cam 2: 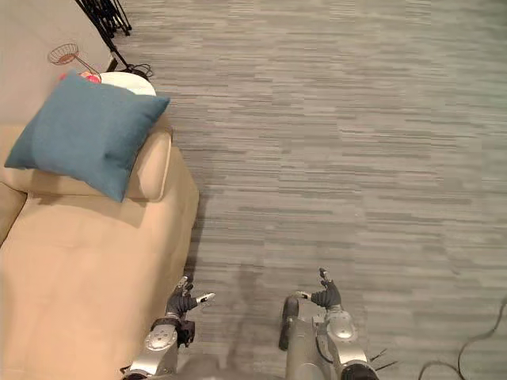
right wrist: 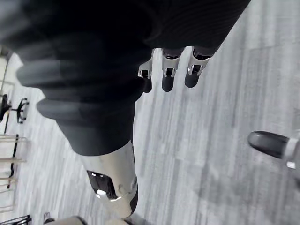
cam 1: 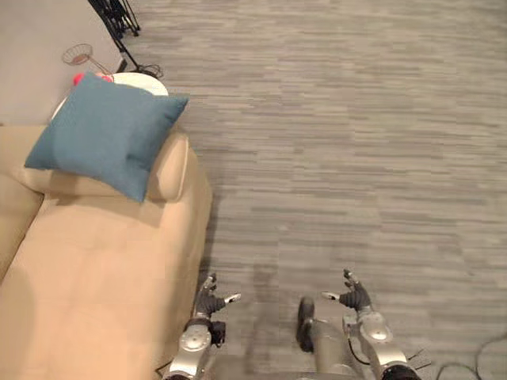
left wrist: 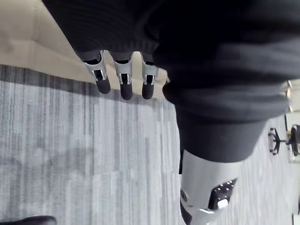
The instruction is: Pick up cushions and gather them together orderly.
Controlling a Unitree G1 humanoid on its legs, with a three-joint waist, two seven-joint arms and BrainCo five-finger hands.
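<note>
Left hand (cam 1: 210, 299) and right hand (cam 1: 354, 296) hover empty, fingers loose: best to bracket the square teal fabric cushion (cam 1: 107, 134) on the beige sofa (cam 1: 95, 269) armrest from both sides.

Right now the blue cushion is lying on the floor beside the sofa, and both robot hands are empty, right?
Not quite: the blue cushion is propped on the sofa armrest, not the floor, as the left eye view shows. The left robot hand and right robot hand are indeed empty.
</note>
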